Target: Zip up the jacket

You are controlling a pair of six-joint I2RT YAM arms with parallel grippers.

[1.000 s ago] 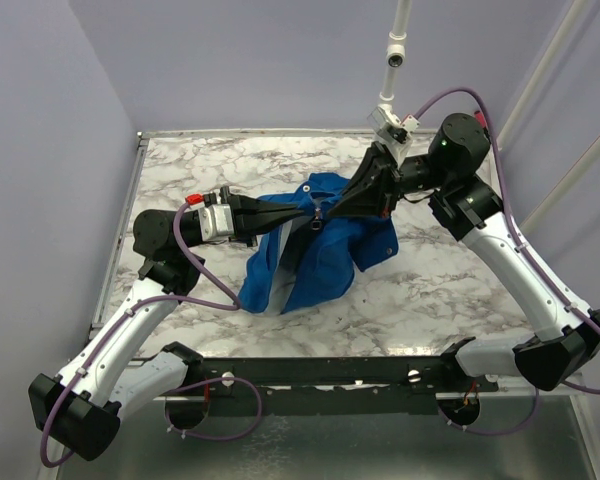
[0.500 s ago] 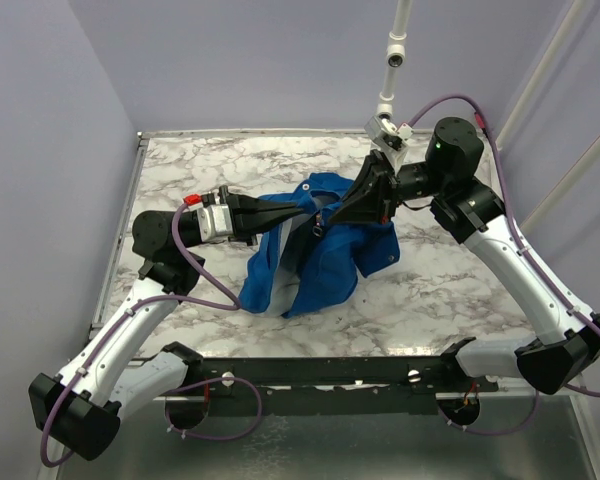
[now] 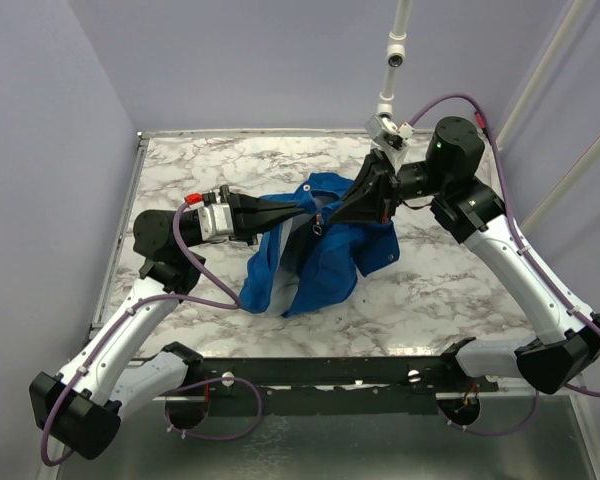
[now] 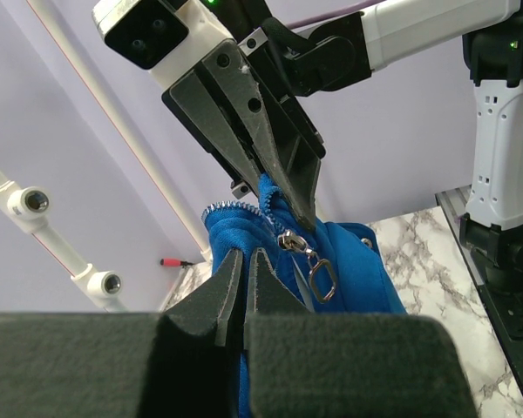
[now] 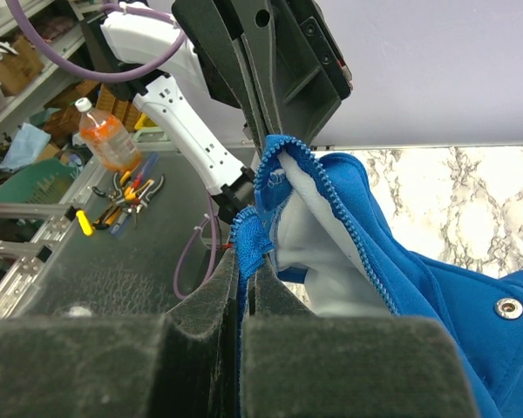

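Note:
The royal-blue jacket (image 3: 320, 255) hangs bunched between both grippers above the marble table (image 3: 460, 280), its lower part resting on the table. My left gripper (image 3: 305, 213) is shut on the jacket's front edge; in the left wrist view (image 4: 244, 266) blue fabric sits between the fingers. The metal zipper slider (image 4: 295, 243) with its ring pull (image 4: 322, 283) hangs just right of it. My right gripper (image 3: 326, 221) is shut on the other zipper edge (image 5: 254, 239), with pale lining (image 5: 318, 239) showing beside it. The two gripper tips nearly touch.
A white pipe with a camera (image 3: 393, 50) stands at the table's back edge. Purple walls close in on the left, back and right. Beyond the near edge, a shelf holds an orange bottle (image 5: 109, 144) and hand tools (image 5: 126, 196).
My right gripper has barely moved. The left arm has barely moved.

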